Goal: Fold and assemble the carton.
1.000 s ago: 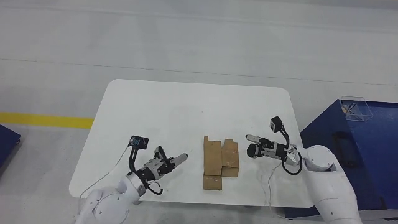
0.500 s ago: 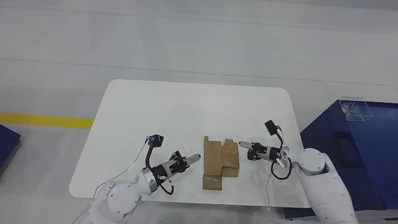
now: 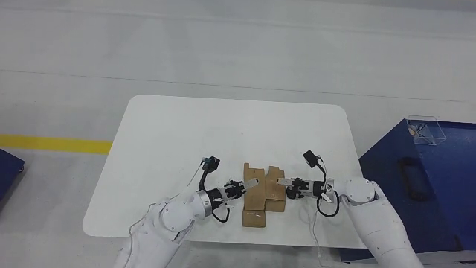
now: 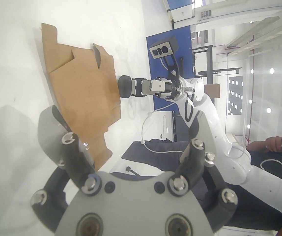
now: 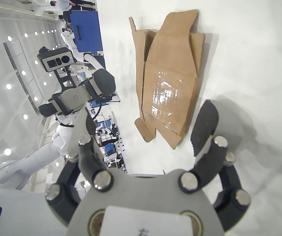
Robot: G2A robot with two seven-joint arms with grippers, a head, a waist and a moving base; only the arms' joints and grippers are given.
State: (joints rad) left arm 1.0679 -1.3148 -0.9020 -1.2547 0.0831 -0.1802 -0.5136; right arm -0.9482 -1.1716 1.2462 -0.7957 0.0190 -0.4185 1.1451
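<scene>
A flattened brown carton lies on the white table near its front edge, flaps spread at both ends. My left gripper is at the carton's left side, open, with both grey fingers raised above the edge of the carton. My right gripper is at the opposite side, open. In the right wrist view its fingers straddle the near corner of the carton, which has a shiny taped patch.
A blue cabinet stands just right of the table with a clear box on top. The table's back and left portions are bare white surface. Its front edge runs close in front of the carton.
Both arms have closed in on the carton from either side. The left gripper travelled right to its edge and the right gripper travelled left. The carton has stayed put.
</scene>
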